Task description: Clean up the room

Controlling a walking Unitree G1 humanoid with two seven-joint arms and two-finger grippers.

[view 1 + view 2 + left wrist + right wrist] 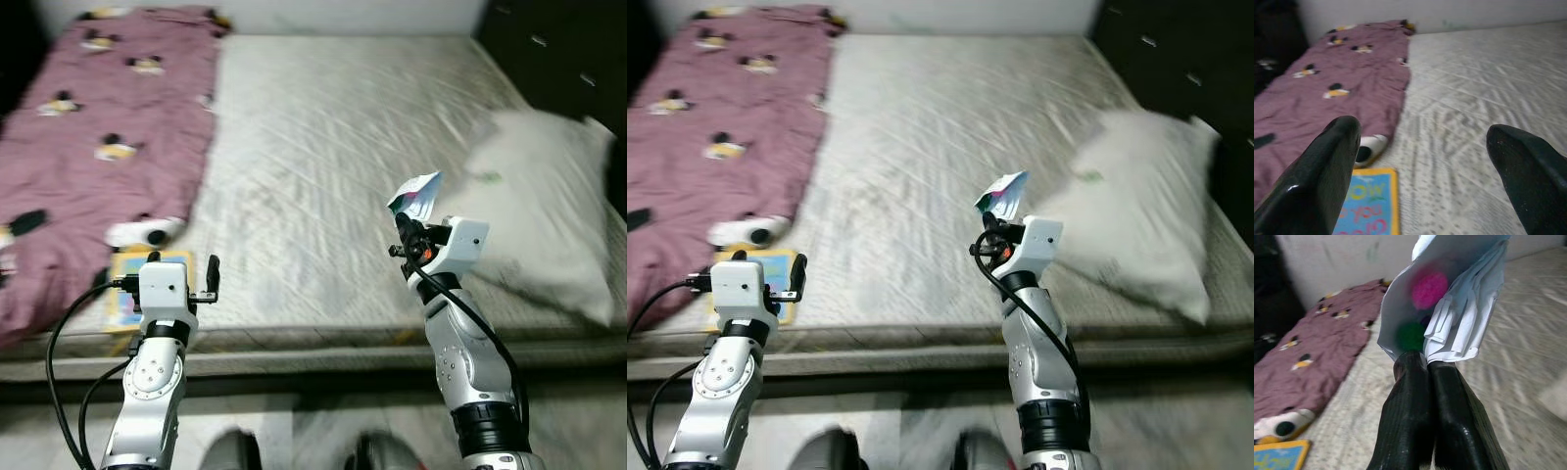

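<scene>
Paper [415, 195] sits pinched in the closed right gripper [405, 227] above the mattress [323, 147]; left gripper [182, 266] gapes empty near a book [125, 292].

Maroon duck-print blanket [108, 127], white mattress [333, 147].

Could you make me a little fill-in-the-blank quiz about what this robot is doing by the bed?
1. The right gripper is shut on a folded piece of ____.
2. The purple blanket lies on the robot's ____ side of the mattress.
3. The left gripper hovers with its fingers ____.
4. The colourful book lies near the mattress's ____ edge.

Missing words: paper; left; open; front
</scene>
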